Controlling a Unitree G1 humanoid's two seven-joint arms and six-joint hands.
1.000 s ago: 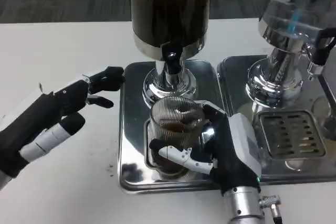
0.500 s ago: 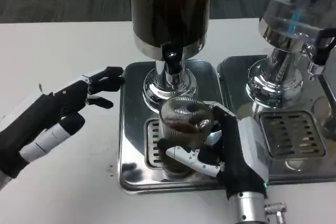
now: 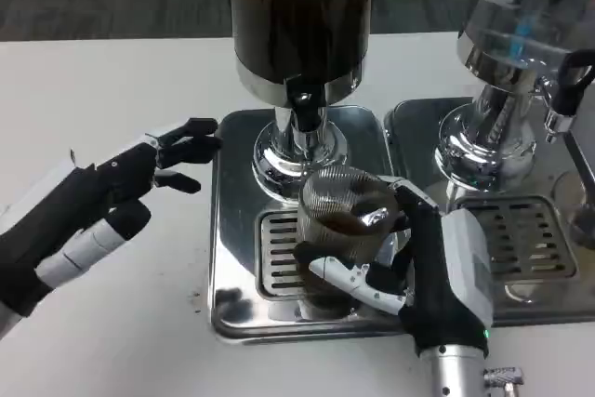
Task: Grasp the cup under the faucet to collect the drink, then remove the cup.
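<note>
A ribbed clear glass cup point(image 3: 340, 230) with dark drink in its lower part stands over the right part of the drip grate point(image 3: 279, 253), to the right of and nearer than the faucet point(image 3: 303, 111) of the dark drink dispenser point(image 3: 302, 16). My right hand point(image 3: 418, 271) grips the cup from its right side, its white and black fingers wrapped around the front. My left hand point(image 3: 102, 197) hovers over the white table left of the steel tray point(image 3: 232, 230), fingers apart, holding nothing.
A second dispenser point(image 3: 516, 62) with its own tray and grate point(image 3: 516, 239) stands at the right. The first dispenser's chrome base point(image 3: 293, 160) rises just behind the cup. White table point(image 3: 93, 72) spreads to the left.
My right hand has carried the cup to the right, out from under the faucet, uncovering the grate's left part. The left hand has stayed put.
</note>
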